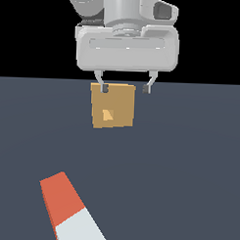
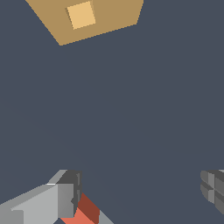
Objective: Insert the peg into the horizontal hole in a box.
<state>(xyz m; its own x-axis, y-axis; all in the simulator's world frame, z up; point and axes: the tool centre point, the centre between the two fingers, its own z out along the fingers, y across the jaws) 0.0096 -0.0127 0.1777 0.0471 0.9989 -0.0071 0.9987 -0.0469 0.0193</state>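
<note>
The peg (image 1: 72,211) lies on the dark floor near the front of the exterior view, its orange-red half toward the back and its white half toward the front edge. The tan box (image 1: 113,106) stands farther back, with the lighter square hole (image 1: 108,114) in its face. My gripper (image 1: 125,88) hangs open and empty in front of the box's upper edge, far from the peg. In the wrist view the box (image 2: 109,19) with its hole (image 2: 81,14) shows at one edge, and a bit of the peg's orange-red half (image 2: 85,213) shows beside one finger (image 2: 65,197).
The dark grey floor (image 1: 189,168) spreads all around the box and the peg. Nothing else stands on it in either view.
</note>
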